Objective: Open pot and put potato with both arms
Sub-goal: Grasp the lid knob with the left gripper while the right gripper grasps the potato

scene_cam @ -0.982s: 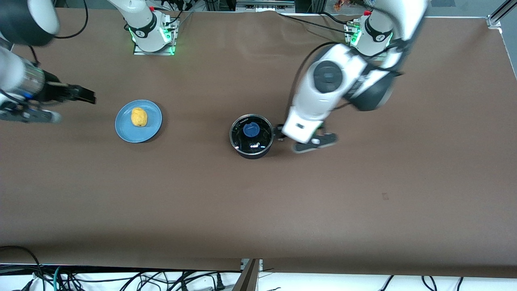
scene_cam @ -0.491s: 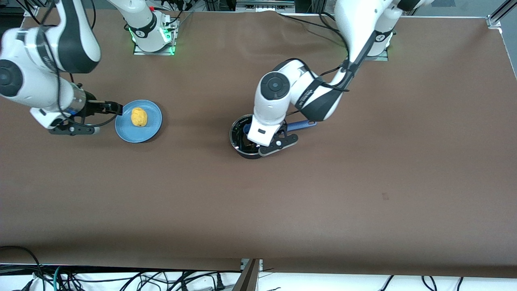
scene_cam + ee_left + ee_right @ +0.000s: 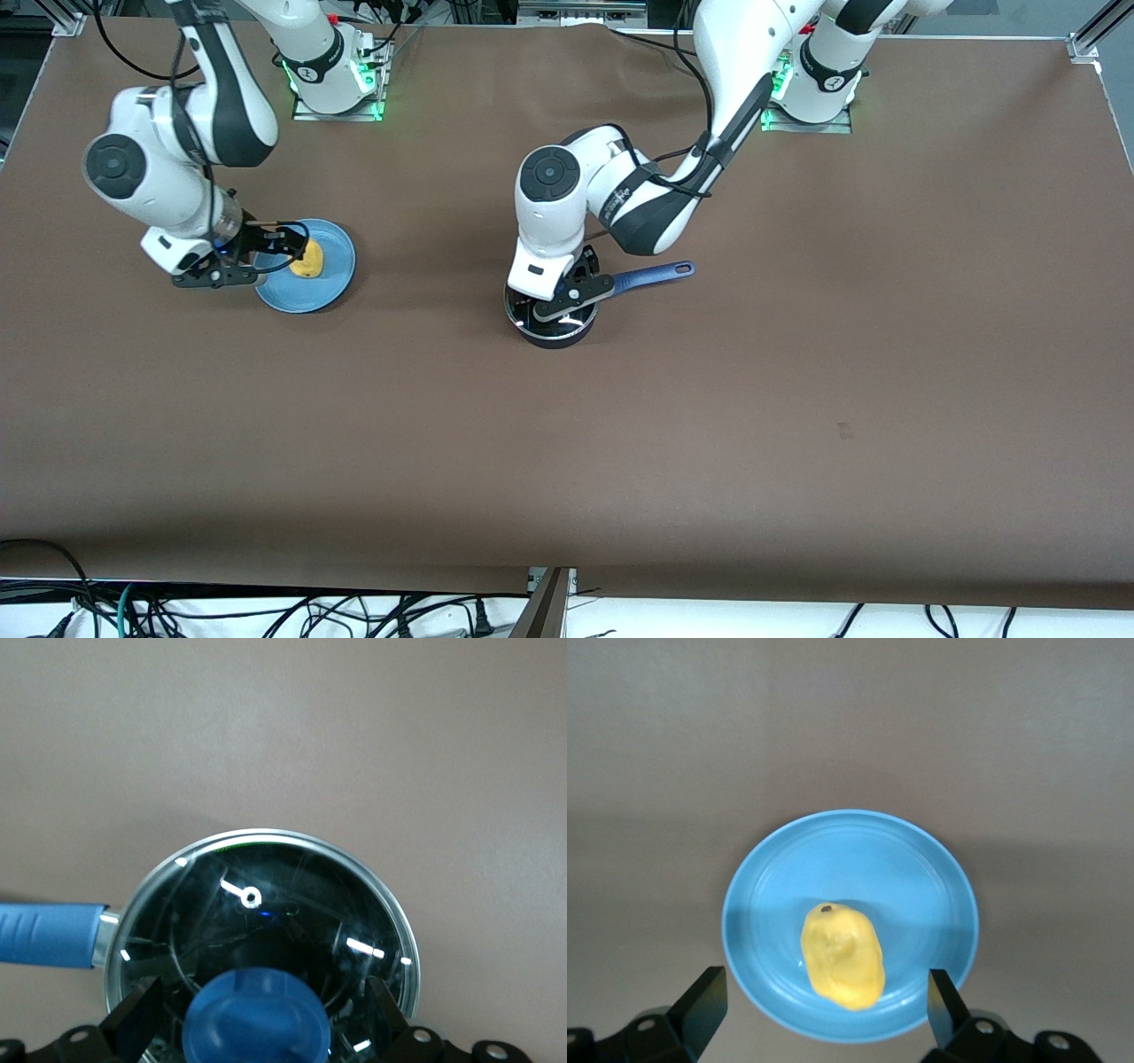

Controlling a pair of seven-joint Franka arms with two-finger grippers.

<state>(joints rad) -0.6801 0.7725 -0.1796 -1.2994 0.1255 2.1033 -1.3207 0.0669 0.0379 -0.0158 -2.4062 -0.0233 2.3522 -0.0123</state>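
Both claws arrived: left claw (image 3: 257, 1041) over pot (image 3: 266, 921) (lidded), right claw (image 3: 824, 1019) over potato (image 3: 842, 955)

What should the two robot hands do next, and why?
Probably both lower and close. The left gripper hangs open over the small dark saucepan, its fingers either side of the glass lid's blue knob. The right gripper is open over the small yellow potato on the light-blue plate.

Even, bright overhead light; sharp frames, with white glare streaks on the lid (image 3: 292, 921).
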